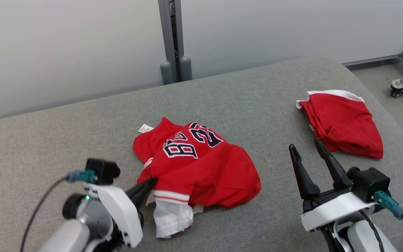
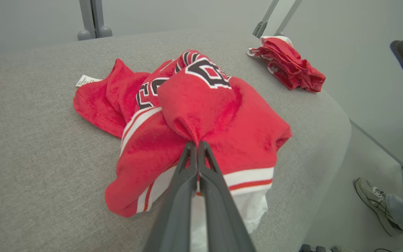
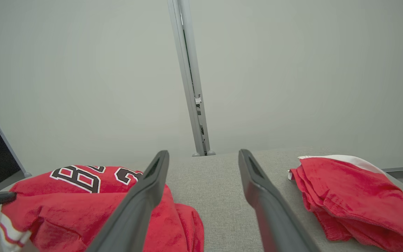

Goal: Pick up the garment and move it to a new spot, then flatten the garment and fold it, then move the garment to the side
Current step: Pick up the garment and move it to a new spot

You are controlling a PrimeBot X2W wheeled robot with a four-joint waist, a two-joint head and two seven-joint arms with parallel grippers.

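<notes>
Near the middle of the grey desk [image 1: 250,94] lay the garment [image 1: 201,164], a red jersey crumpled into a loose heap, its numbers [image 1: 187,145] creased and a white inner layer [image 1: 171,217] spilling out at the near edge. At its near-left corner the left pincer [image 1: 151,181] was clenched on a pinch of red cloth just above the striped hem [image 1: 170,196], the fabric gathered into a small peak at the tips. That low edge hold looked chosen so the heap could be lifted and carried to a fresh spot without bunching under the arm. To the right, well apart from the jersey, the right pincer [image 1: 305,144] hovered released, jaws spread wide and grasping nothing, probably kept clear until a second corner was needed for flattening. Beyond it, at the far right of the desk, a second red garment [image 1: 345,126] sat folded, apparently parked out of the way, which suggested where finished pieces belonged
</notes>
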